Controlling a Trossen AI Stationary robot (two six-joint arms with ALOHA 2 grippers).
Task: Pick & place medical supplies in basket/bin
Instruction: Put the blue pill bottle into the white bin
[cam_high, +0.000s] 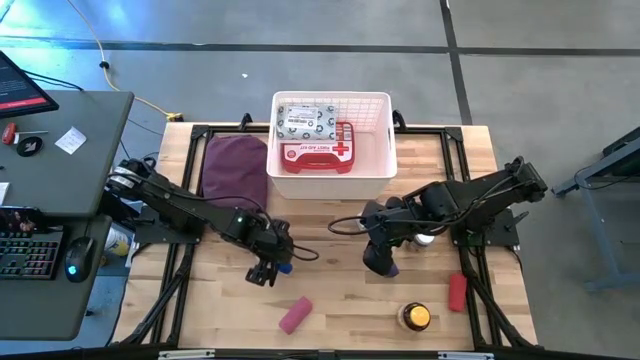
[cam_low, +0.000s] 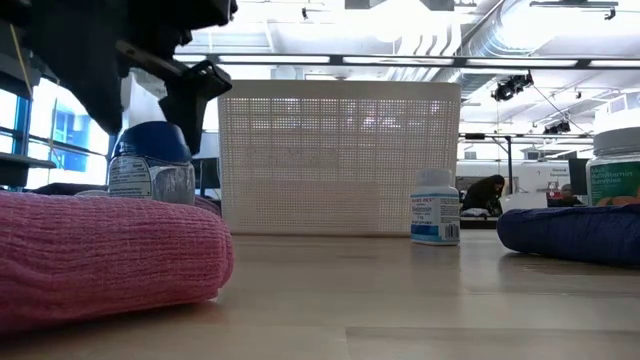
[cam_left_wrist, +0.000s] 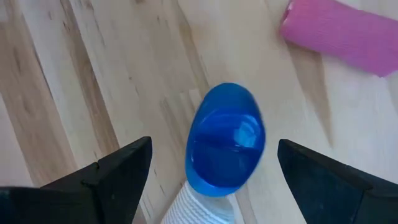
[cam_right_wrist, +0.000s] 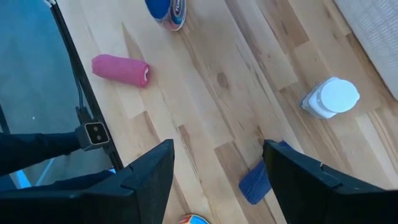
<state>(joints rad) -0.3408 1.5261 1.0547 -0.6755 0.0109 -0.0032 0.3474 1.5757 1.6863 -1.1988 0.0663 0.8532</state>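
The table (cam_high: 330, 295) carries the white bin (cam_high: 333, 185) at its far edge, centred, with a maroon pouch (cam_high: 235, 165) just to its left. Inside the bin lie the red case (cam_high: 318, 153) and the wipes packet (cam_high: 308, 120), the packet behind the case. The left gripper (cam_high: 268, 268) hangs over the near-left part of the table, its fingers spread wide on either side of a blue-capped bottle (cam_left_wrist: 225, 140) and not touching it. The right gripper (cam_high: 380, 255) is near the table's middle, fingers parted with nothing between them, above a blue roll (cam_right_wrist: 254, 182); a white-capped bottle (cam_right_wrist: 331, 98) stands just beside it. Near the front edge lie a pink roll (cam_high: 295, 314), an amber jar (cam_high: 416, 317) and a red roll (cam_high: 457, 291), all well apart from the bin.
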